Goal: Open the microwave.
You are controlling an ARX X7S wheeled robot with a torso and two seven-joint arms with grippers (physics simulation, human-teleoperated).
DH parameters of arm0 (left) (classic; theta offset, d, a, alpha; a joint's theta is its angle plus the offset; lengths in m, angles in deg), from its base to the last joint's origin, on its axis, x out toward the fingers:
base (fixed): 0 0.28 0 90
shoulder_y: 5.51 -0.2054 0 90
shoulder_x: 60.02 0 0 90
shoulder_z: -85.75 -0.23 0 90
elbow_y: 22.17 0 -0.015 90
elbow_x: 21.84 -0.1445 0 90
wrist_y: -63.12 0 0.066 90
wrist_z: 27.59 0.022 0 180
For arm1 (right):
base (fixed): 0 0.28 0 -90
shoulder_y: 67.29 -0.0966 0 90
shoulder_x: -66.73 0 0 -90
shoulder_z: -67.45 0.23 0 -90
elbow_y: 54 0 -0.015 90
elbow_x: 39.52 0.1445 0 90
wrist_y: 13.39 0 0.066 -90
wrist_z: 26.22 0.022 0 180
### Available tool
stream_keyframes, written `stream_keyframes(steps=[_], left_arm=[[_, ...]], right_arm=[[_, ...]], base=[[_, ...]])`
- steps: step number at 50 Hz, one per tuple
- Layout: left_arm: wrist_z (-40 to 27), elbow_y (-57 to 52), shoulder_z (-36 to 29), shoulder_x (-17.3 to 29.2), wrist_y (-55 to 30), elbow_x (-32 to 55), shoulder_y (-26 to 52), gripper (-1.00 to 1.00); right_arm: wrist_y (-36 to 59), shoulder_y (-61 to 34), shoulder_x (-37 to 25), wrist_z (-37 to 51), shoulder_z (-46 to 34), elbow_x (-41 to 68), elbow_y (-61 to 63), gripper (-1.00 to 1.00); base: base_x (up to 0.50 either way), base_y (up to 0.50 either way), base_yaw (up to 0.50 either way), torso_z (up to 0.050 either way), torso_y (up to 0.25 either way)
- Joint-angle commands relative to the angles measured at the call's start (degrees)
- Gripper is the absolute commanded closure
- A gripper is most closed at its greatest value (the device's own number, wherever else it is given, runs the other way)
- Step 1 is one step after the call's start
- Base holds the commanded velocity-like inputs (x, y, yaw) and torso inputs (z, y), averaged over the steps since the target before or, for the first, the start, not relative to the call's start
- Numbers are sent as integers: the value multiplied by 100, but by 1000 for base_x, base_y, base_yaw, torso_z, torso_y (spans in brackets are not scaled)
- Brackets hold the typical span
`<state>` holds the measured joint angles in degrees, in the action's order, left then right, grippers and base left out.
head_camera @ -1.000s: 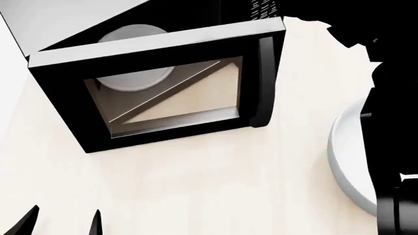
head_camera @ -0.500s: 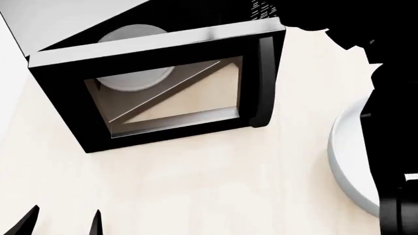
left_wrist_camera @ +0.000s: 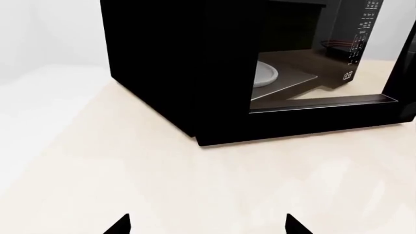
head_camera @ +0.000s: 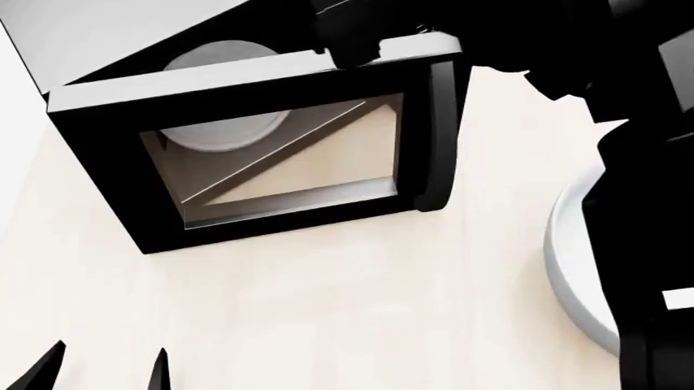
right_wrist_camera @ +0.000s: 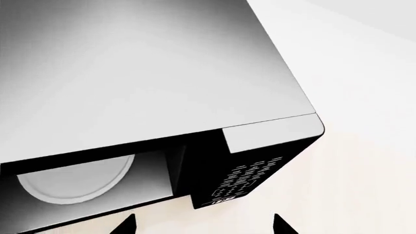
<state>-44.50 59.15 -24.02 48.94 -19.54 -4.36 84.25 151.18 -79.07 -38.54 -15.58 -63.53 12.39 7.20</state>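
Pale wood countertop [head_camera: 358, 309] fills the lower half of the head view, and low at its left the left gripper [head_camera: 109, 370] hangs with its two dark fingertips spread apart, holding nothing, well short of the microwave [head_camera: 271, 146]. The right gripper [right_wrist_camera: 204, 225] is likewise spread and empty; its wrist camera looks down on the grey top of the microwave and the keypad [right_wrist_camera: 244, 181], so it sits just above the upper front corner. Over the last second the right arm [head_camera: 521, 41] has swung in across the top of the head view and now covers that corner, where the keypad showed before. The door [head_camera: 260, 154] already stands swung out, with the white turntable [right_wrist_camera: 75, 179] exposed behind it and its handle [head_camera: 440, 134] untouched, so the task looks nearly finished. A grey bowl [head_camera: 574, 276] sits apart at the right.
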Motion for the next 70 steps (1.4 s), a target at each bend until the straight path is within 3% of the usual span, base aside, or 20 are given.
stream_keyframes(steps=[1,70], left_arm=[[34,112,-80,-26,-33,356,-76,-100],[-29,173,-168,19,16,400,-16,-100]], right_arm=[[30,108,-39,24,-55,35,70,-100],[764,1085,-788,837,507,1189,1562,-100]], base=[[0,0,0,0,0],[0,0,0,-1,-3]])
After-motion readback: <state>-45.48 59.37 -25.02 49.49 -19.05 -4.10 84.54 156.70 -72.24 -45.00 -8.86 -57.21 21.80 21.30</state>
